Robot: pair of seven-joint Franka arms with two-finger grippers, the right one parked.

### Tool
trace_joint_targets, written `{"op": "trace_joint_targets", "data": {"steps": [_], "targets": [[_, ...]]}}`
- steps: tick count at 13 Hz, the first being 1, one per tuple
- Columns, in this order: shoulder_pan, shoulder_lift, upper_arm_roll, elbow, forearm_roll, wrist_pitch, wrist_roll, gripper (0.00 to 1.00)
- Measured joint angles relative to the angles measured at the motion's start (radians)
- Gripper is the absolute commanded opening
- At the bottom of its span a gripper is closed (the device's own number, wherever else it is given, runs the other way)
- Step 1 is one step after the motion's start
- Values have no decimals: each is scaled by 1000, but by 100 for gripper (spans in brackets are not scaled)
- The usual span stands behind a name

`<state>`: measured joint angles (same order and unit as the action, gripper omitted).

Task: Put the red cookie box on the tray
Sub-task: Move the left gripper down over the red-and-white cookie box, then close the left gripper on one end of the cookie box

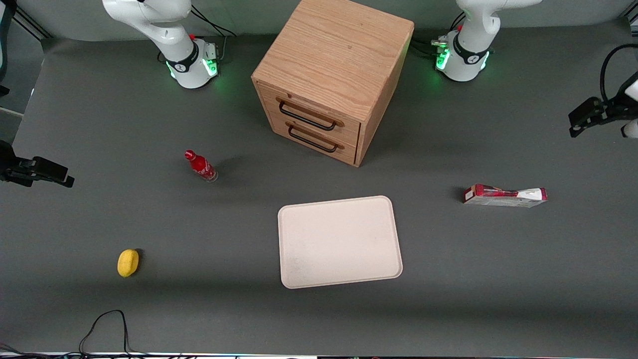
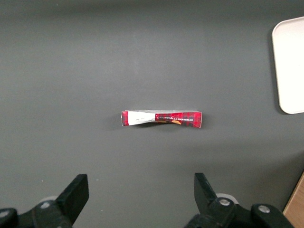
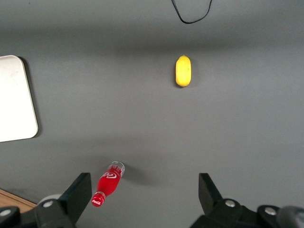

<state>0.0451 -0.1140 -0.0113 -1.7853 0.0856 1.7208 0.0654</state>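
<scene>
1. Red cookie box point(image 1: 504, 195) lies flat on the grey table point(image 1: 149, 124), toward the working arm's end. It is well apart from the tray point(image 1: 340, 242) and touches nothing else.
2. The tray has nothing on it and sits in front of the wooden drawer cabinet point(image 1: 331, 80), nearer the front camera.
3. Handling, my estimate: a thin cardboard carton, so light. It should be stiff along its length but easy to crush across the faces. The printed surface looks smooth and may slip under a weak pinch.
4. In the wrist view the box point(image 2: 161, 118) looks pinched or twisted near the middle, so it may already be deformed there. Hard to confirm.
5. Suggested grasp: across the narrow width, close to mid-length so it hangs level. Moderate force only; a hard squeeze would likely collapse it.
6. Gripper point(image 2: 137, 197) is released, with the fingers spread wide. The gap is clearly wider than the box's narrow side but not its long side. It holds nothing and touches nothing.
7. Gripper sits up in the air over the table with the box in view below it, not yet between the fingers. In the front view it shows at the working arm's edge of frame point(image 1: 580, 119).
8. Stage: pre-grasp. The box is untouched and nothing has been placed yet.
</scene>
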Motion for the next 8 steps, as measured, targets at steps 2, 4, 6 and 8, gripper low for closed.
{"op": "trace_joint_targets", "data": {"steps": [2, 4, 6, 8], "targets": [[-1, 48, 19, -12, -1, 47, -158, 97], [-14, 118, 33, -16, -2, 99, -440, 97], [-33, 188, 34, -16, -2, 164, -749, 97], [-47, 256, 35, -15, -6, 206, -982, 97]]}}
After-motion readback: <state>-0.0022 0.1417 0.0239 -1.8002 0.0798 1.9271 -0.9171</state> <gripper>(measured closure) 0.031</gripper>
